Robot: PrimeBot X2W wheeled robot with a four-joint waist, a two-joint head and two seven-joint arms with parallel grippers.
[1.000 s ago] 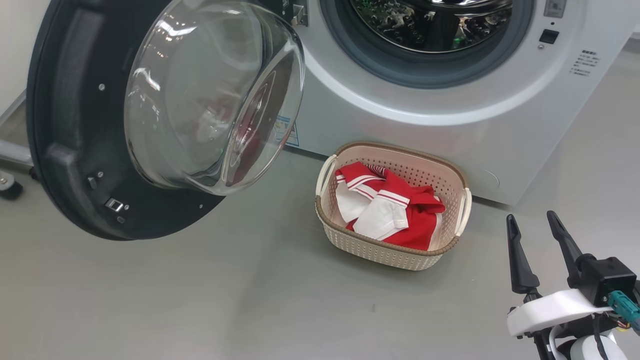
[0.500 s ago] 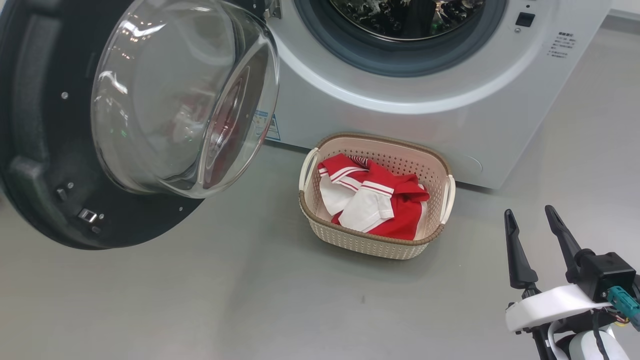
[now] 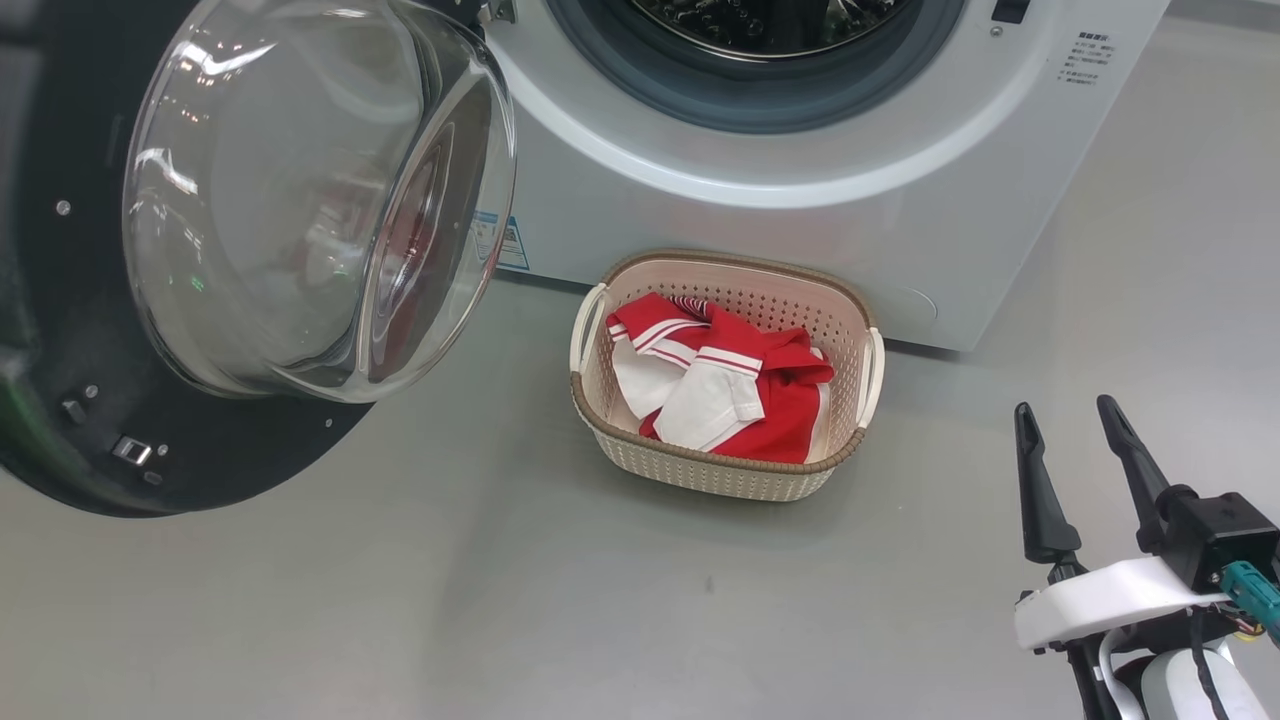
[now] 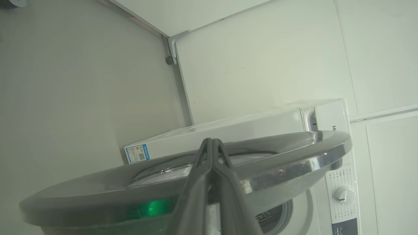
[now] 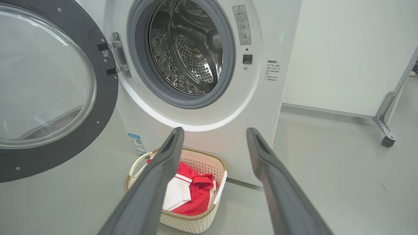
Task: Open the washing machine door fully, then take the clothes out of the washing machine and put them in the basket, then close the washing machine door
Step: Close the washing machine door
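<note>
The washing machine door [image 3: 60, 330] hangs open at the left, its glass bowl [image 3: 310, 190] bulging toward me. The white washing machine [image 3: 800, 230] shows a bare steel drum [image 5: 192, 49]. Red and white clothes [image 3: 740, 395] lie in the cream basket [image 3: 700, 475] on the floor in front of the machine. My right gripper [image 3: 1064, 407] stands open at the lower right, apart from the basket; in its wrist view its fingers [image 5: 153, 182] frame the basket [image 5: 196, 222] and the clothes [image 5: 196, 192]. My left gripper [image 4: 212, 142] is shut, lying against the door's outer rim [image 4: 294, 163].
Grey floor [image 3: 500, 600] spreads in front of the machine and around the basket. A white wall panel [image 5: 343, 49] stands to the right of the machine, with a metal frame on a caster [image 5: 387, 141] at its foot.
The whole head picture has slid left, so the camera has moved. The door now reaches past the left edge. My right gripper stays open in the same corner.
</note>
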